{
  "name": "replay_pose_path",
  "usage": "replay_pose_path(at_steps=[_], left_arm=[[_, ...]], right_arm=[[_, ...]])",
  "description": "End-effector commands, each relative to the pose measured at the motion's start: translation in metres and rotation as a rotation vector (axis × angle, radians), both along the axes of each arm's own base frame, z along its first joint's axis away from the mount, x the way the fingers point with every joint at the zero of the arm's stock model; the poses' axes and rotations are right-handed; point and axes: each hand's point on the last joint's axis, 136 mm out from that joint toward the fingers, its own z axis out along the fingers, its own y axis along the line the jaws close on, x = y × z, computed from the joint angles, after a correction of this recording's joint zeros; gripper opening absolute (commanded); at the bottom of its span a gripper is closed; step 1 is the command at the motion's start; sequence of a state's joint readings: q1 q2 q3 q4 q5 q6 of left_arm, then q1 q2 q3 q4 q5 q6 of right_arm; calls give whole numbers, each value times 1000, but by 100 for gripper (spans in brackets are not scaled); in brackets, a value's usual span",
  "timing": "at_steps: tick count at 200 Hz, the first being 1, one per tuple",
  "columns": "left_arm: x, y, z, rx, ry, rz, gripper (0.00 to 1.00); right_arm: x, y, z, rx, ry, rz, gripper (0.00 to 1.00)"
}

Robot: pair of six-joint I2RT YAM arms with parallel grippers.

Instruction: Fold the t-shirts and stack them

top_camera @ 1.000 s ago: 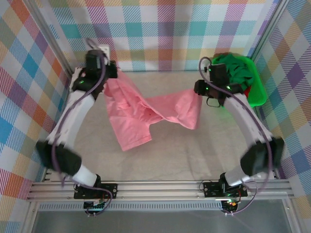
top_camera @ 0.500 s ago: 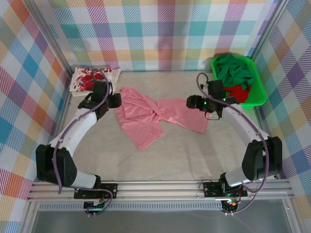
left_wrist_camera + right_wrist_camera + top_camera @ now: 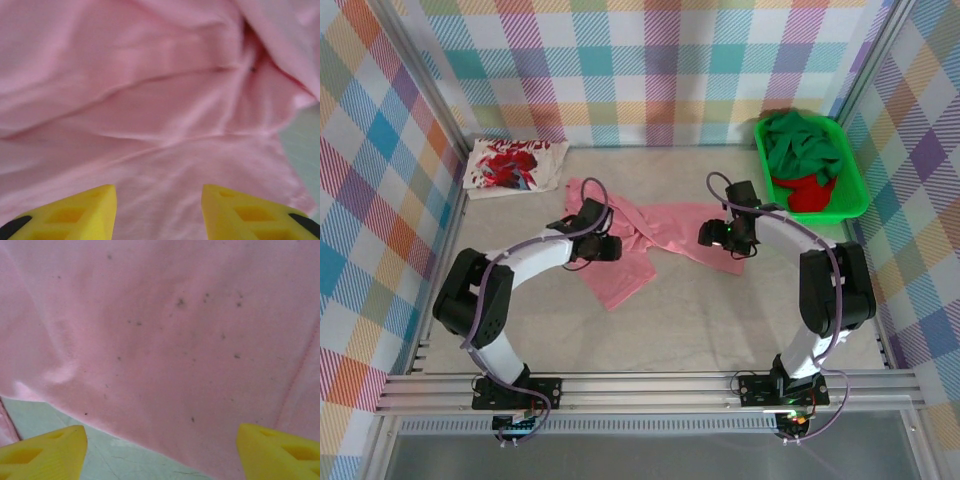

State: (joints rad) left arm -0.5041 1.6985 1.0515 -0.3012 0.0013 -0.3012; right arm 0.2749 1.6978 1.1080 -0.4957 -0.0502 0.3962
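top external view: pink t-shirt [image 3: 630,235] is left crumpled at frame middle, not folded yet; white printed t-shirt [image 3: 510,165] is laid flat at upper left.
green tray [image 3: 861,190]: green and red t-shirts [image 3: 800,160] are heaped inside, upper right; no stack is made.
left gripper [image 3: 605,247]: low on the pink cloth, fingers apart, nothing clamped.
right gripper [image 3: 712,235]: opened wide at the hem, nothing held.
wrist views: creases and dark specks [image 3: 181,302] are shown, too fine to be told from above.

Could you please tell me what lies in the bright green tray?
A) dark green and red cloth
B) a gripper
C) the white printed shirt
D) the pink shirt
A: the green tray holds bunched dark green cloth, with red cloth at its near end.
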Motion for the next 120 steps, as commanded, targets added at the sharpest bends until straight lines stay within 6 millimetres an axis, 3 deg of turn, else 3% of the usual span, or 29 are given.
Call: replay_pose_path(at_steps=[1, 24, 64, 88, 120], left_arm=[[-6, -13, -19, -116, 67, 58, 48], [-28, -8, -43, -122, 147, 109, 47], [-84, 23, -82, -81, 298, 209, 46], [-121, 48, -88, -26, 366, 268, 45], [-170, 81, -75, 20, 414, 332, 44]], right_arm=[[-8, -5, -11, -32, 52, -23, 78], [-8, -6, -13, -1, 59, -41, 78], [-2, -5, -5, 172, 27, -75, 76], [-1, -3, 9, 191, -18, -62, 76], [-3, -3, 25, 206, -71, -54, 75]])
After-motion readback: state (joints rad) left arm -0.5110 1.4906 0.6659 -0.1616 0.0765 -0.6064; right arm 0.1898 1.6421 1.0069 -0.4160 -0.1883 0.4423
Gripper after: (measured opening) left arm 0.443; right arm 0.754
